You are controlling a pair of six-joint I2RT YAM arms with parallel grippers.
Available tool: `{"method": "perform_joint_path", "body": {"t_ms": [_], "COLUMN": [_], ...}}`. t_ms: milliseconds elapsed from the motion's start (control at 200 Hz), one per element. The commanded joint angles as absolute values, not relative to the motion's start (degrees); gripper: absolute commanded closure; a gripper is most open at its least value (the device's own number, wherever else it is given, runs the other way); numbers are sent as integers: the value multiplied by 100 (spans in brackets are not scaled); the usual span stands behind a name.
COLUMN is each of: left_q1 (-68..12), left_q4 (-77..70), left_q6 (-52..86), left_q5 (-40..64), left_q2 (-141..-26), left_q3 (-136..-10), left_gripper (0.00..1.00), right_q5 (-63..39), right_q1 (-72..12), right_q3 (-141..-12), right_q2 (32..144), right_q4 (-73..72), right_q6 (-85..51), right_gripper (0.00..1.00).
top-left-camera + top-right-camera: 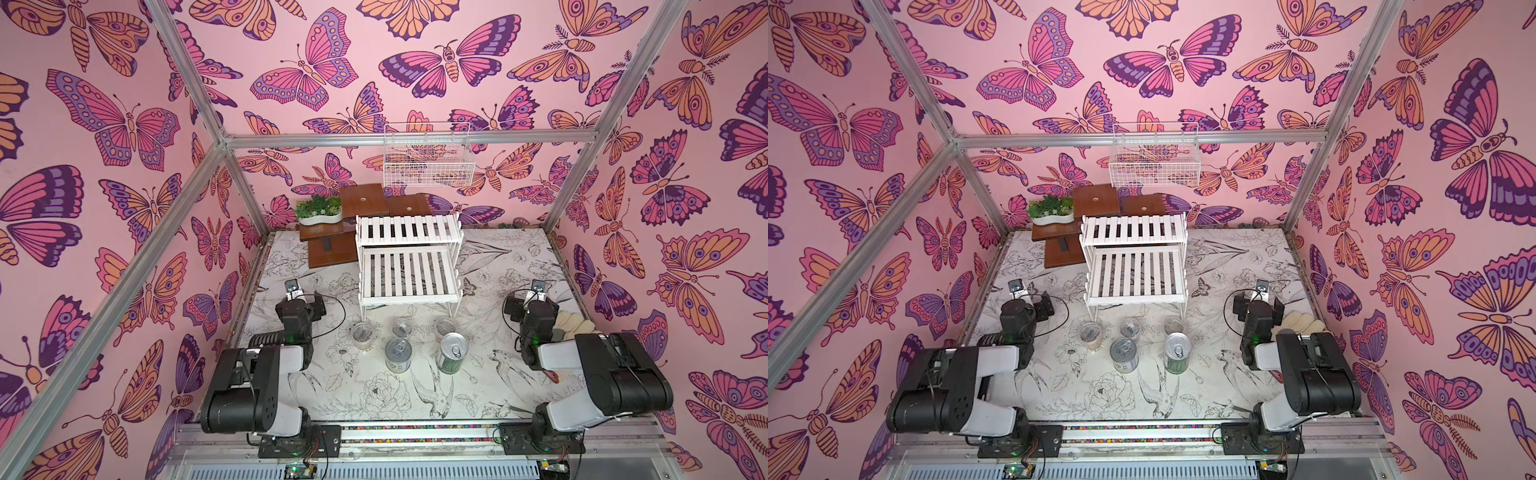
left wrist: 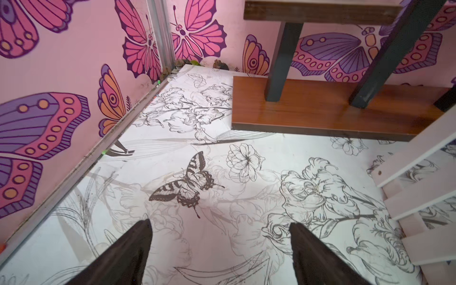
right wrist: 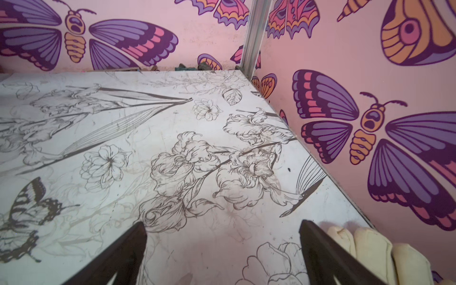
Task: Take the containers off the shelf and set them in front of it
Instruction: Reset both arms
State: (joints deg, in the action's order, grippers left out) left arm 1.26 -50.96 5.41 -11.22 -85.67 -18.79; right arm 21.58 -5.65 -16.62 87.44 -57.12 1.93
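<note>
In both top views your five containers [image 1: 398, 353] stand bunched on the desk [image 1: 332, 399] just in front of the bare shelf [image 1: 409, 298]; left wrist, left claw [image 2: 219, 223] wide, holding nothing; right wrist, right claw [image 3: 222, 223] the same; swing either arm inward carelessly and you likely topple them.

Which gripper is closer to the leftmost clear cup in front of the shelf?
Left. The left gripper hangs left of the cup, slightly farther back; the right gripper is far to its right, past the green can.
</note>
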Motion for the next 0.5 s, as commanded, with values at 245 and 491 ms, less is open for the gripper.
{"method": "perform_joint_path", "body": {"t_ms": [245,491], "left_q1": [193,185], "left_q4": [-5238,-5238], "left_q6": [754,736], "left_q5": [-1309,-1315], "left_q2": [-8781,-8797], "left_q3": [-2039,-2052], "left_gripper": [2,0], "right_q5": [2299,2174], "right_q1": [-525,-474], "right_q3": [-1879,-1916], "right_q2": [8616,8611], "right_q4": [-5440,-5345], "right_q6": [77,61], "right_gripper": [1,1]}}
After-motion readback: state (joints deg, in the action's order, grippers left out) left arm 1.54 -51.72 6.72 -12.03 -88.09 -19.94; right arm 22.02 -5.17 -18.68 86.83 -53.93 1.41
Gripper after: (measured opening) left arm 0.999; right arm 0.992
